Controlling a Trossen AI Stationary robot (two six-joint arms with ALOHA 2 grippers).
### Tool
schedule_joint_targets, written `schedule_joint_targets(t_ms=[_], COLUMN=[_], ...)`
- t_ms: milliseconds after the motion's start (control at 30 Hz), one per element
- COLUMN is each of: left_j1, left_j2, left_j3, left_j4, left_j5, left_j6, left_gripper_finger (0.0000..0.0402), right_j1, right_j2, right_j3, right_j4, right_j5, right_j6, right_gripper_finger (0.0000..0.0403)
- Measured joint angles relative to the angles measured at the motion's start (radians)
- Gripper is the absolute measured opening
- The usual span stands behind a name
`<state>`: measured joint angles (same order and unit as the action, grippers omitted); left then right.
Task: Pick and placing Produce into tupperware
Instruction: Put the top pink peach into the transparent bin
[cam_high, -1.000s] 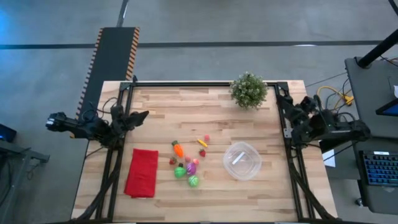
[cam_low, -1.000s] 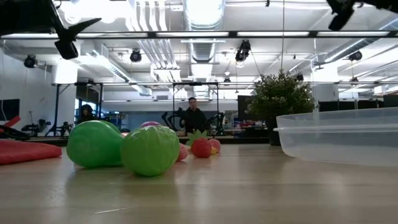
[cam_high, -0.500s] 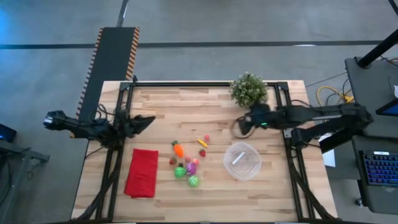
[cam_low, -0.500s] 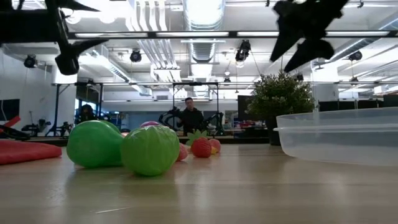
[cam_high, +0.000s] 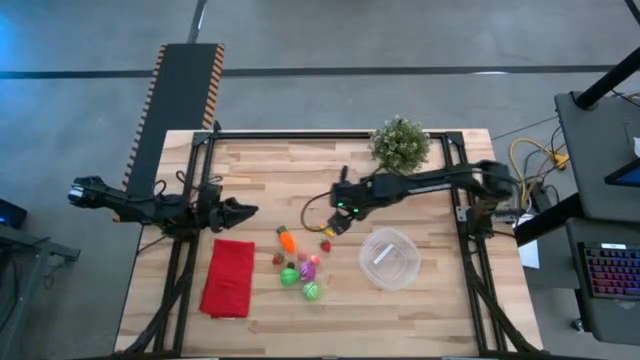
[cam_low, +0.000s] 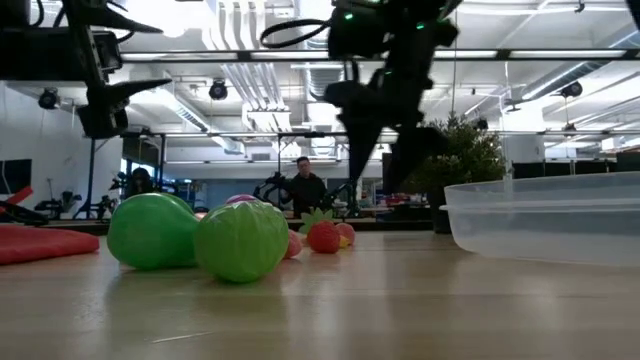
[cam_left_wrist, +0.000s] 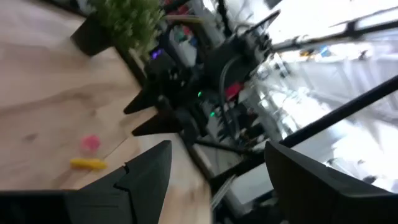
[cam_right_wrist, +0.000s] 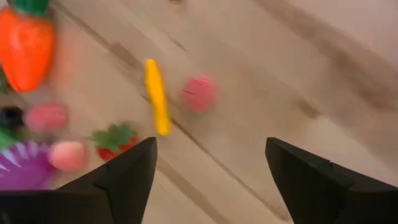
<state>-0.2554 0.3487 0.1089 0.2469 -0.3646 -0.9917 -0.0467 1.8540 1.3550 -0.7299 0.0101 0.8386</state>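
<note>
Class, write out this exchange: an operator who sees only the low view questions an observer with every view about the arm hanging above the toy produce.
Operator: Which arm is that?
Observer: The right end effector; the high view shows its arm reaching in from the table's right side.
Operator: What lies beneath it?
Observer: The right wrist view shows a yellow piece and a pink piece on the table beyond its open fingertips.
</note>
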Motion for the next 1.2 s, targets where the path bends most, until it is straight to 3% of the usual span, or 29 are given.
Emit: schedule_joint_targets(t_ms=[267,600,900,1200], left_j1=[0.000,0.000,-0.001,0.000], left_j2=[-0.010,-0.011,-0.010,-0.009], left_j3=[-0.001,-0.002,-0.002,-0.002], left_j4=[-0.089,-0.136,-0.135,-0.135], left_j5=[0.049,0.123,0.150,0.163], left_j6=[-0.023,-0.019,-0.021,-0.019], left_gripper_finger=[0.0244,0.0244,0.0244,0.0244], right_j1=[0.000,0.003,0.002,-0.002], right_j2=[0.145,0.327,0.350,0.337], right_j3=[0.198,0.308,0.358,0.375], right_j4=[-0.135,-0.166,-0.172,-0.208], right_j5=[-0.016,-0.030,0.011,0.002], right_j6=[0.088,0.156,0.159,0.169], right_gripper_finger=[0.0319,0.0266,0.0227,0.0250])
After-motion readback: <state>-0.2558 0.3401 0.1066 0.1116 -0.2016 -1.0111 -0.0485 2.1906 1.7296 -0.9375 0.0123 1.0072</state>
